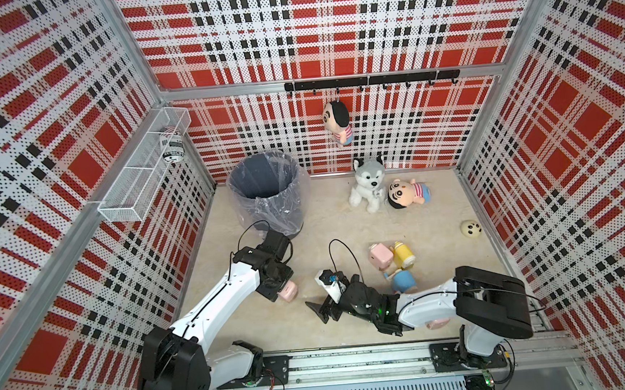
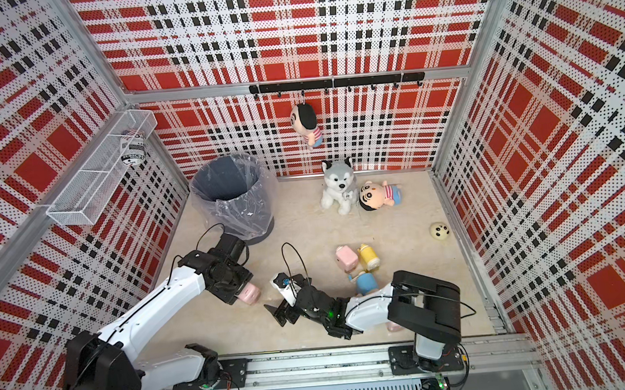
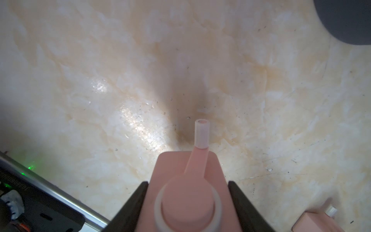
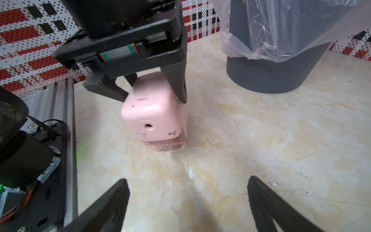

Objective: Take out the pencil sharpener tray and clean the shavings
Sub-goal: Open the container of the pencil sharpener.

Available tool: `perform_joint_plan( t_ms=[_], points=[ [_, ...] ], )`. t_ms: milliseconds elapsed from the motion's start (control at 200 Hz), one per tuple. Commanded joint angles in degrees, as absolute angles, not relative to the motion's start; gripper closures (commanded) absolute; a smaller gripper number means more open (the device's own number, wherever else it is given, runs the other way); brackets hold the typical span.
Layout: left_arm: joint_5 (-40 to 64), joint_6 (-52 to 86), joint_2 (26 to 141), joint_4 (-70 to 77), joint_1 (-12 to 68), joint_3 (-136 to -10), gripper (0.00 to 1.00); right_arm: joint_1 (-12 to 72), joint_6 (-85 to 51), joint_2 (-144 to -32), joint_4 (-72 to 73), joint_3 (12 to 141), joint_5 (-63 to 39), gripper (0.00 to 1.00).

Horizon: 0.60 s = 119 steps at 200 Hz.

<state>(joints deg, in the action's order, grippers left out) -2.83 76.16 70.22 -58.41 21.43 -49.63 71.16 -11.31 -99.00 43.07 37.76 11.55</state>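
- The left gripper (image 4: pixel 153 94) is clamping the pink pencil sharpener (image 4: pixel 152 114) from above, its two black fingers (image 4: pixel 178 86) pressing against opposite sides of the body.
- The sharpener is upright and held in the air above the marbled table (image 4: pixel 261 140). Its pencil hole is facing the right wrist camera.
- The translucent tray (image 4: pixel 164 145) is sitting fully inside the sharpener's base, with dark shavings showing through its wall.
- In the left wrist view the sharpener's crank handle (image 3: pixel 200 140) is facing the camera.
- The right gripper (image 4: pixel 187 178) is hovering low over the table with its jaws spread wide and holding nothing. It is pointing at the sharpener's tray side, near but apart from it.
- The grey bin (image 4: pixel 267 76), lined with a clear plastic bag (image 4: pixel 281 30), is standing just behind the left arm.
- Three more sharpeners, pink (image 1: pixel 380 257), yellow (image 1: pixel 404 254) and blue (image 1: pixel 403 281), are lying clustered beside the right arm.
- A husky plush (image 1: pixel 368 180) and a doll (image 1: pixel 408 193) are lying near the back wall.
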Motion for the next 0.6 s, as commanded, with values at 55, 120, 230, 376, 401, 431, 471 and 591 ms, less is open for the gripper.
perform_joint_plan(
  t_ms=[55,120,230,376,401,431,471,591],
  points=[
    [0.24,72.75,67.98,-59.35,18.11,-48.13,0.44,72.50,-7.13,-103.82,47.11,41.64,12.23,0.07],
    [0.63,72.03,67.77,-59.73,17.29,-47.90,0.44,72.92,-5.97,-105.61,46.52,43.25,12.45,0.07],
    [0.97,71.04,67.88,-60.01,16.20,-47.86,0.44,73.73,-3.53,-108.21,46.47,45.18,12.49,0.08],
    [1.19,70.47,68.36,-60.01,15.73,-47.90,0.44,74.27,-1.48,-111.23,49.01,46.28,12.31,0.00],
    [1.23,70.42,68.38,-60.03,15.73,-47.90,0.44,74.27,-1.22,-111.57,49.04,46.51,12.20,0.00],
    [1.30,70.34,68.56,-60.03,15.67,-47.90,0.44,74.40,-1.06,-112.00,49.06,46.87,12.75,0.00],
    [1.23,70.23,68.74,-60.02,15.67,-47.90,0.44,74.59,-0.58,-112.57,49.40,47.10,13.68,0.00],
    [1.28,70.23,69.14,-60.01,15.56,-47.81,0.43,74.71,1.27,-113.87,49.15,48.40,13.25,0.01]
  ],
)
